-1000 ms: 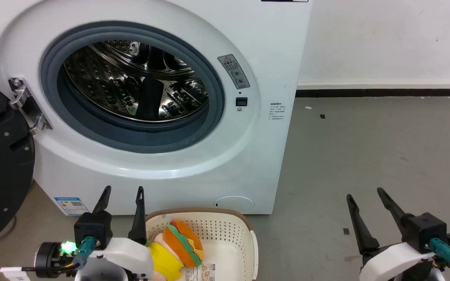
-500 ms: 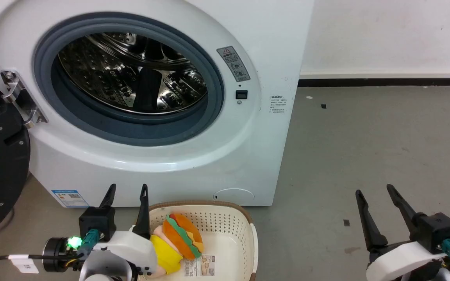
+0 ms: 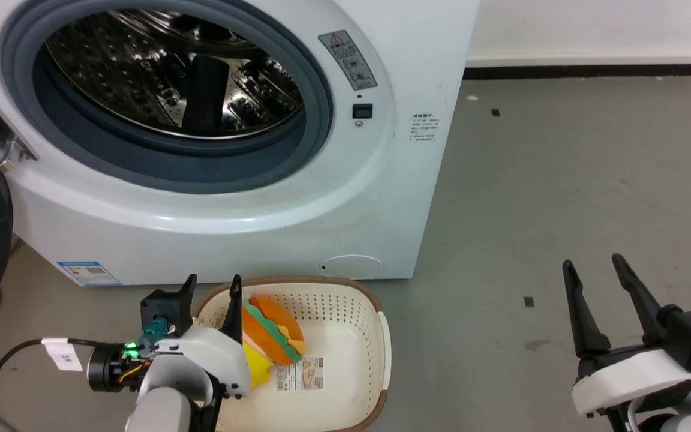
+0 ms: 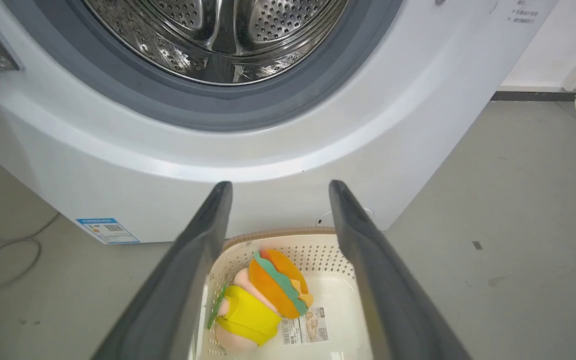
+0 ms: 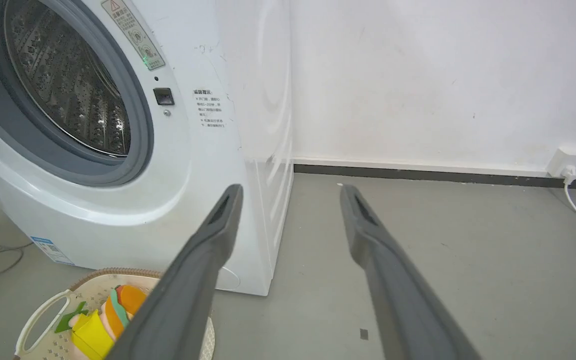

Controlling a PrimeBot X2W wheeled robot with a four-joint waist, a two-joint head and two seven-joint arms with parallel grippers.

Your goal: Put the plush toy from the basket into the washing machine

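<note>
Washing machine (image 3: 381, 180) is straight ahead of my left tool (image 3: 213, 279), drum mouth above fingertip level. Basket (image 3: 345, 294) sits on the floor (image 3: 531, 180) just below that tool, near the washer's front. Plush toy (image 3: 270, 336) lies in the basket's left half, framed between the fingers in the left wrist view. Left tool fingers are apart. Right tool (image 3: 592, 261) is well off right over the floor, fingers also apart.

Your head camera tipped down: the washing machine (image 3: 381, 198) rides higher in frame, a camera shift, not a move. Your left hand (image 3: 213, 277) slid right toward the basket (image 3: 321, 306) - inner finger now over its rim, beside the plush toy (image 3: 273, 333).
</note>
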